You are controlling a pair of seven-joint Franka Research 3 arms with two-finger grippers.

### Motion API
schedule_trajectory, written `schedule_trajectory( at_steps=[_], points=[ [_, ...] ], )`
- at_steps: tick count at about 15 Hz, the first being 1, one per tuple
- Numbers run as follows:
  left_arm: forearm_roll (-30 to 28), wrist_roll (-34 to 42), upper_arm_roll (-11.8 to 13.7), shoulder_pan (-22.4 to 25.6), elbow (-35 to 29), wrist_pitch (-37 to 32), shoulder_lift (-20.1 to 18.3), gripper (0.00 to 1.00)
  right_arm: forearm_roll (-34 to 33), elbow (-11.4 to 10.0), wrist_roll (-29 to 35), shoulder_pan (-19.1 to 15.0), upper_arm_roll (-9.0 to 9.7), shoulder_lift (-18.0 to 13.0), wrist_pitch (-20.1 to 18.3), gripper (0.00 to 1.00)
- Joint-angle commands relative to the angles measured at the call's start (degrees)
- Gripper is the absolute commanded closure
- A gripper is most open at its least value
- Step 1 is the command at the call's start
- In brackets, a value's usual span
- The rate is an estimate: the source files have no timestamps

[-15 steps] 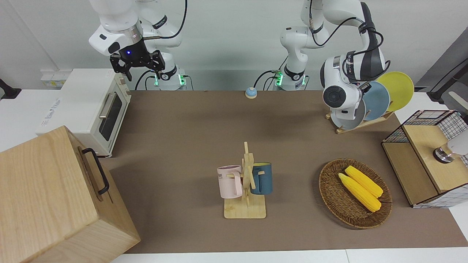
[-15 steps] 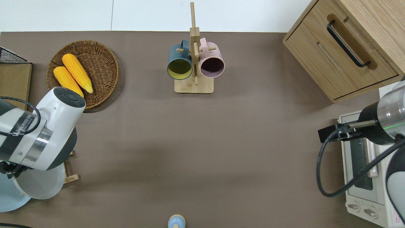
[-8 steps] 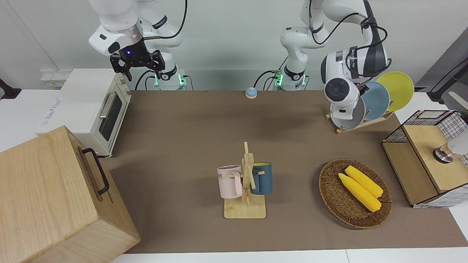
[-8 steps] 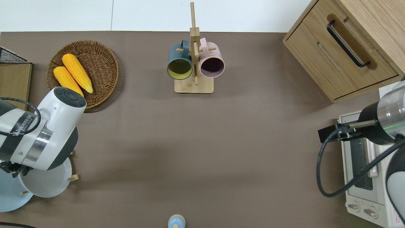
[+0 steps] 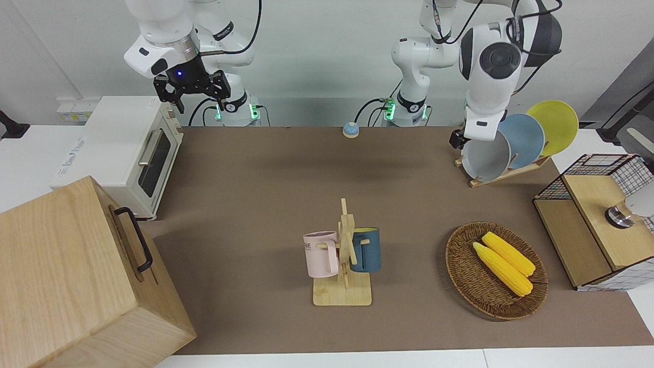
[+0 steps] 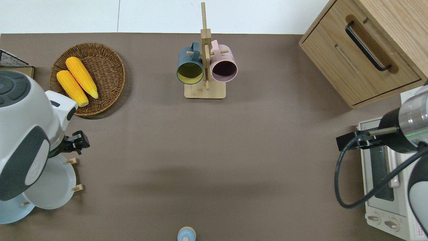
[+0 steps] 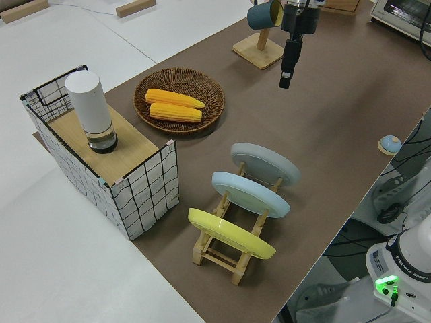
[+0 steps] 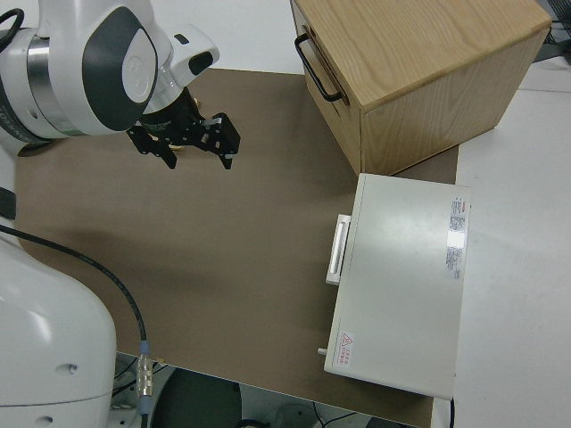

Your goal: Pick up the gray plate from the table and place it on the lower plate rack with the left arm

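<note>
The gray plate (image 5: pixel 485 161) stands on edge in the slot of the lower plate rack (image 5: pixel 511 174) farthest from the robots, at the left arm's end of the table (image 5: pixel 286 179). It also shows in the overhead view (image 6: pixel 50 184) and in the left side view (image 7: pixel 264 163). My left gripper (image 6: pixel 82 143) is open and empty, up in the air, off the plate, over the mat between the rack (image 7: pixel 229 259) and the corn basket. It points down at a slant. My right gripper (image 5: pixel 191 89) is open and parked.
A sky-blue plate (image 5: pixel 523 140) and a yellow plate (image 5: pixel 554 125) fill the rack's other slots. A basket of corn (image 5: pixel 495 271), a wire crate (image 5: pixel 598 220), a mug stand (image 5: pixel 343 255), a toaster oven (image 5: pixel 127 148), a wooden drawer box (image 5: pixel 66 276) and a small bell (image 5: pixel 350 130) stand around.
My left arm has risen and swung up. Its gripper has come off the gray plate and away from the rack. The plate stays in the rack.
</note>
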Motion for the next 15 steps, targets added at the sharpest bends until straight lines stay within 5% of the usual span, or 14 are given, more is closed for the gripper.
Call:
schedule_trajectory(
  at_steps=[1, 4, 15],
  points=[
    [-6.4, 9.3, 1.5, 0.2, 2.3, 1.4, -3.6, 0.01, 0.2, 0.3, -0.2, -0.8, 0.38, -0.3, -0.9, 0.011],
    [-12.9, 17.4, 5.3, 0.3, 4.6, 1.4, -5.0, 0.01, 0.2, 0.3, -0.2, -0.8, 0.38, -0.3, -0.9, 0.013],
    [-13.9, 17.0, 4.5, -0.3, 6.9, 0.3, -6.2, 0.01, 0.2, 0.3, -0.2, -0.8, 0.38, -0.3, -0.9, 0.013]
  ],
)
